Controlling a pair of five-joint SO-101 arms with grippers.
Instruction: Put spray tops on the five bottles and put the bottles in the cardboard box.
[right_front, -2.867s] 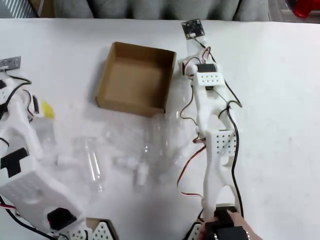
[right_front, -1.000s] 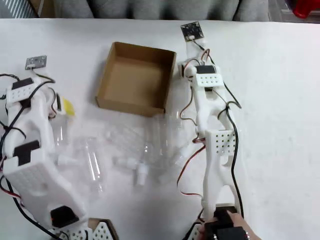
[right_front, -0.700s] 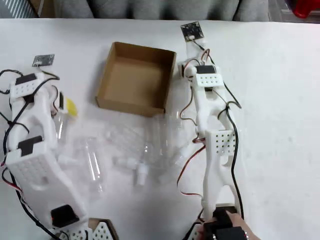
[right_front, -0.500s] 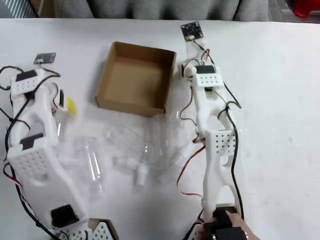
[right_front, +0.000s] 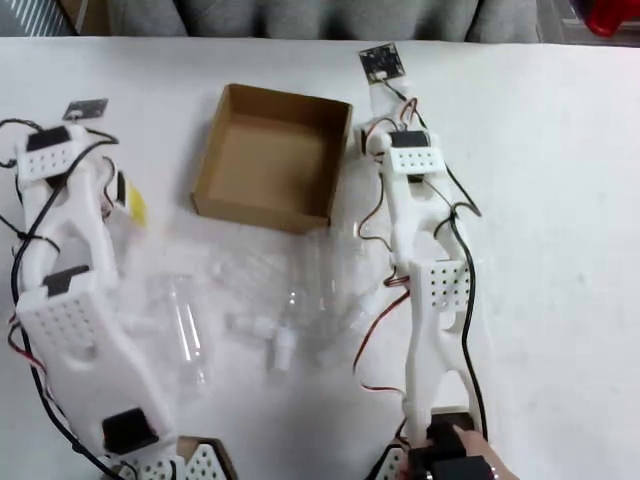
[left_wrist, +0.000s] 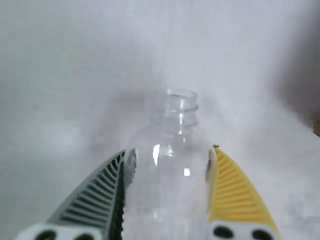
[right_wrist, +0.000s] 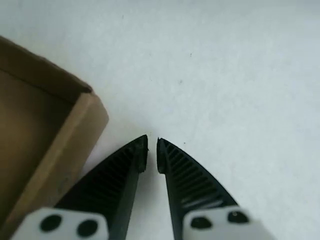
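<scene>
Left gripper (left_wrist: 169, 156): pinched on a clear bottle (left_wrist: 172, 130), its grey and yellow fingers set against the bottle's shoulders; the neck is open and no spray top is fitted. Over the last few seconds the left arm is seen, in the high view, carried from the left edge rightward, in toward the box. The bottle is taken with it and is now held left of the cardboard box (right_front: 262, 213), apart from it. Whether it is lifted off the table cannot be told. Right gripper (right_wrist: 152, 149): pressed almost together, nothing held, unmoved just beside the box's far right corner. Loose bottles and spray tops (right_front: 285, 350) are left heaped on the near side of the box, undisturbed. For the task: one bottle is judged separated for capping; nothing is yet capped or boxed.
</scene>
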